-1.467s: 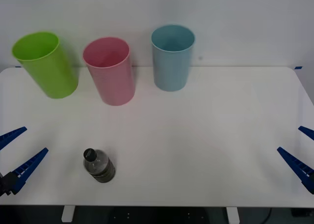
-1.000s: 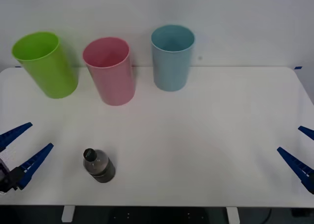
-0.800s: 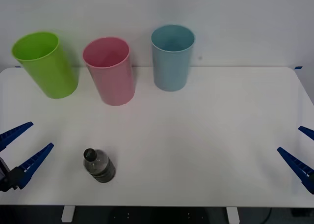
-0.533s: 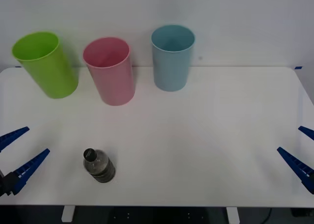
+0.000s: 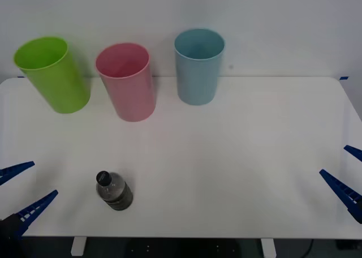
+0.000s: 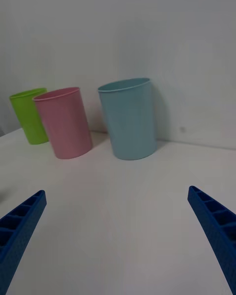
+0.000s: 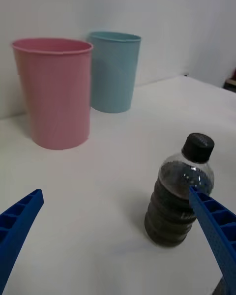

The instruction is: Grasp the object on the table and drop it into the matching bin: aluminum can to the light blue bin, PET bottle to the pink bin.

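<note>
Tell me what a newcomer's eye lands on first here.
Three tall bins along the table's far edge: lime green bin, pink bin, light blue bin. Next, the small PET bottle standing upright alone near the front, with the open left gripper beside it.

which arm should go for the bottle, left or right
Left, probably. The PET bottle stands upright on the robot's left side of the table, close to the open left gripper. The right gripper sits at the right edge.

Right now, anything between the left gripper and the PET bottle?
No. In the front view, only bare table separates the open left gripper from the upright PET bottle; nothing stands between them.
</note>
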